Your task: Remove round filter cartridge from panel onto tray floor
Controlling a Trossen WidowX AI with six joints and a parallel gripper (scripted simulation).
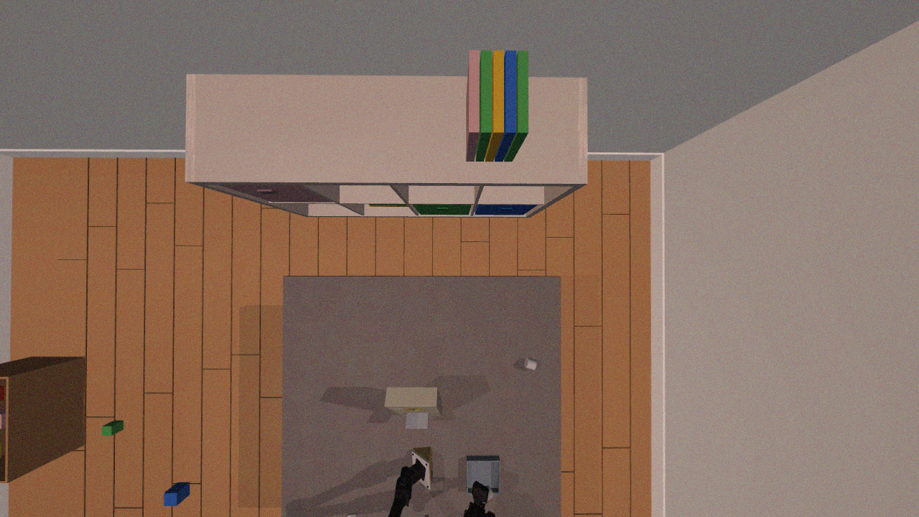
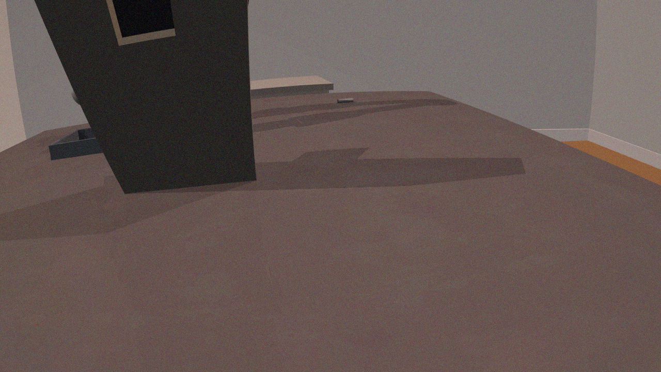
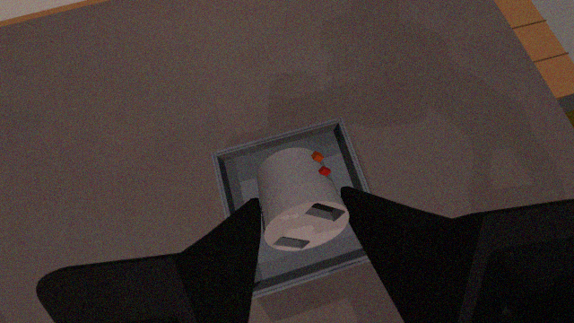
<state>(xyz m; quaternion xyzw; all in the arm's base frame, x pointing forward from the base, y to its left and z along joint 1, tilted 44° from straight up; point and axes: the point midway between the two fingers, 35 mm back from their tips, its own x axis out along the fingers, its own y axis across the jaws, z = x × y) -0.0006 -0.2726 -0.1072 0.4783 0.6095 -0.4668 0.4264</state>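
The white round cartridge (image 3: 291,184) shows its end face with two slots and has two small red-orange marks on its side. My gripper (image 3: 300,199) is shut on it, one black finger on each side. The cartridge is over the inside of the grey-blue tray (image 3: 278,136) (image 1: 483,458) (image 2: 74,150) in the wrist view; I cannot tell whether it touches the tray floor. The cream service panel (image 1: 411,395) stands to the left of the tray and farther back; its dark rear (image 2: 185,115) fills the left of the exterior view.
A wedge-shaped stand with a white plate (image 1: 420,467) is left of the tray, close to a dark arm section. A loose white cylinder (image 1: 530,363) lies farther back on the right. A small grey rod (image 2: 345,100) lies on the table in the exterior view.
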